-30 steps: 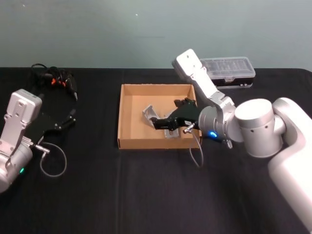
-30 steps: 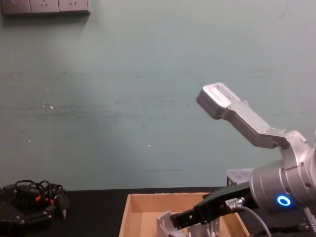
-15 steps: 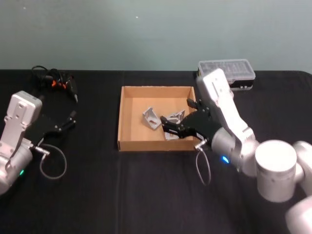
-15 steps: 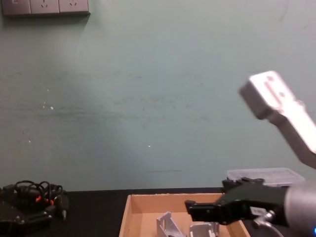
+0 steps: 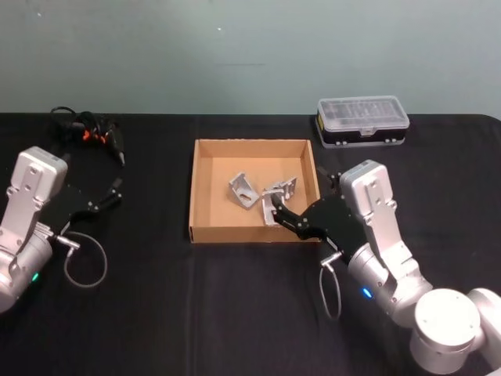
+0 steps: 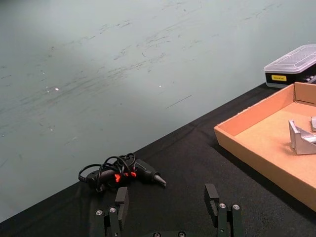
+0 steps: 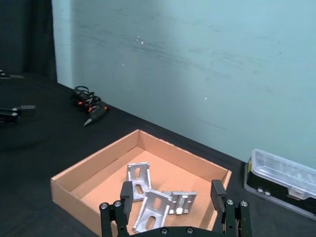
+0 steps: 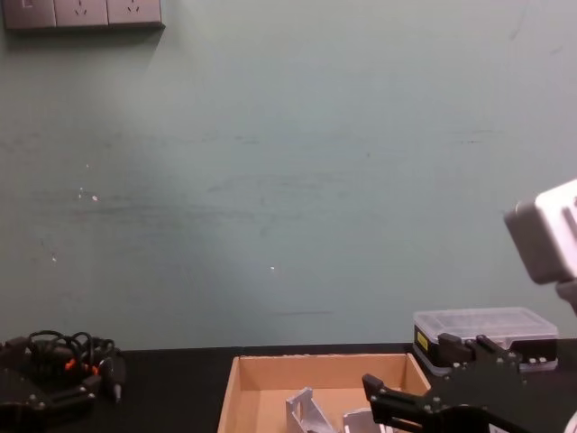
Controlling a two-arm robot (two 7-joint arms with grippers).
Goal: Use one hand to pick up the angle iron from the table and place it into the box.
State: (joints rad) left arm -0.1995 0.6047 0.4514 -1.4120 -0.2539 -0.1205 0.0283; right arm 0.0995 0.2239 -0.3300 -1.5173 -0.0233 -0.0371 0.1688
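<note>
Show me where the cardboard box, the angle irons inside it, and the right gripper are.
box (image 5: pixel 192 188): head view, left wall.
angle irons (image 5: pixel 243 190): head view, on the left bracket's face.
right gripper (image 7: pixel 173 201): right wrist view, midway between its open fingertips.

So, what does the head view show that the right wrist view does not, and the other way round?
Only the head view has the parked left arm's silver body at the table's left side, and the right arm's. Only the right wrist view looks along the right gripper from behind, with its jaws open and empty. Both share the box holding three angle irons, the cable tangle and the clear-lidded case.
</note>
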